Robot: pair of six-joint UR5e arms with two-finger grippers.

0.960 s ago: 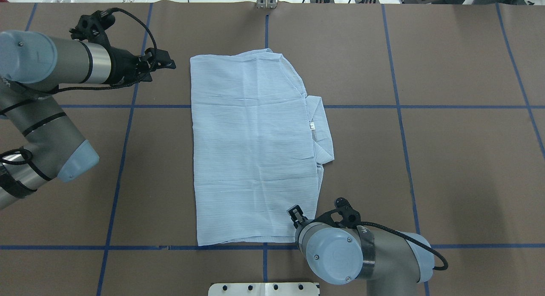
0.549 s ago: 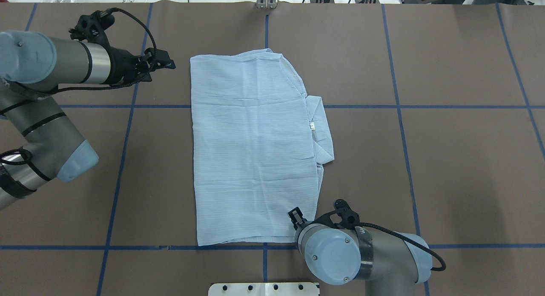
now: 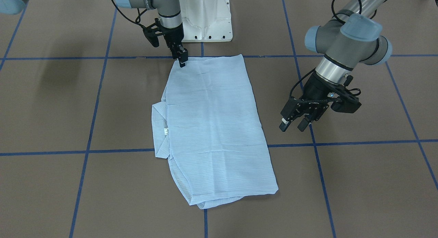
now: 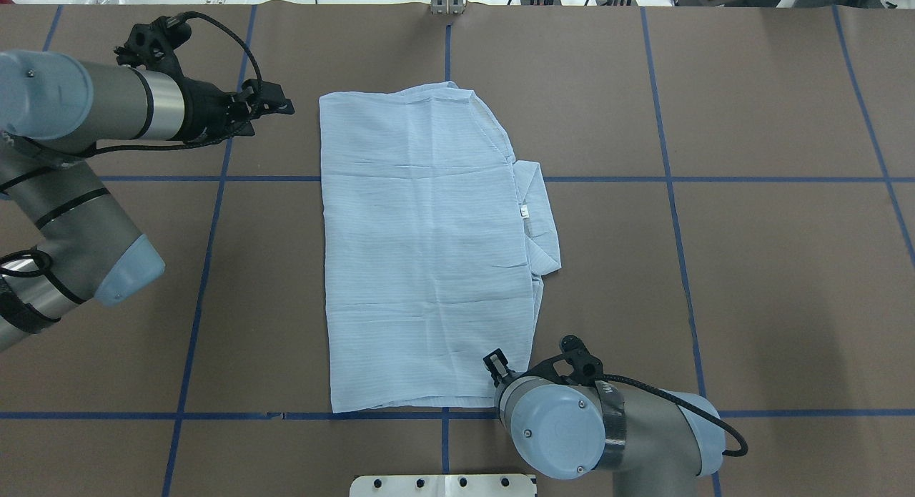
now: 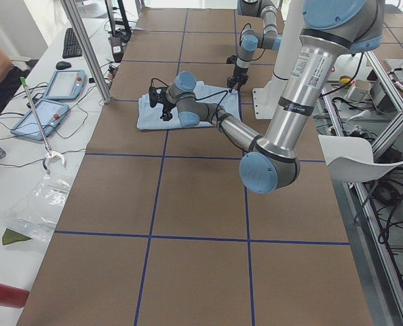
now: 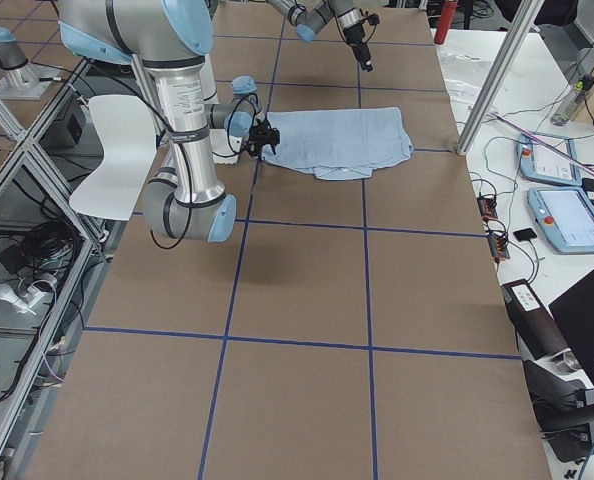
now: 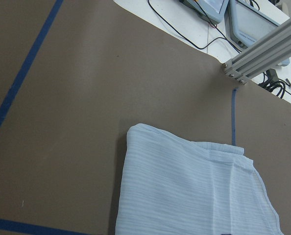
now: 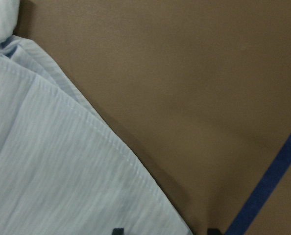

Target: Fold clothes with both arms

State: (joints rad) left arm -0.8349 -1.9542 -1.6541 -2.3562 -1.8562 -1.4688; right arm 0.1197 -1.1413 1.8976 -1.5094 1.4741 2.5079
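The light-blue striped shirt (image 4: 422,247) lies folded into a long rectangle at the table's middle, with its collar (image 4: 540,218) and white label sticking out on one side. It also shows in the front view (image 3: 212,121). My left gripper (image 3: 292,125) is open and empty, hovering above the table beside the shirt's far half, a short way off its edge; in the overhead view (image 4: 282,107) it points at the shirt's far corner. My right gripper (image 3: 182,62) points down at the shirt's near corner by the base. Its wrist view shows the shirt's corner (image 8: 47,161) below its parted fingertips.
The white pedestal base (image 3: 205,19) stands just behind the shirt's near edge. Blue tape lines cross the brown table cover (image 4: 750,268). An aluminium post (image 4: 447,0) stands at the far edge. Tablets (image 5: 52,95) and cables lie beyond the table's far side.
The right arm's wrist has shifted slightly toward the robot and lower over the shirt's near corner. The left arm has barely moved. The shirt lies as before.
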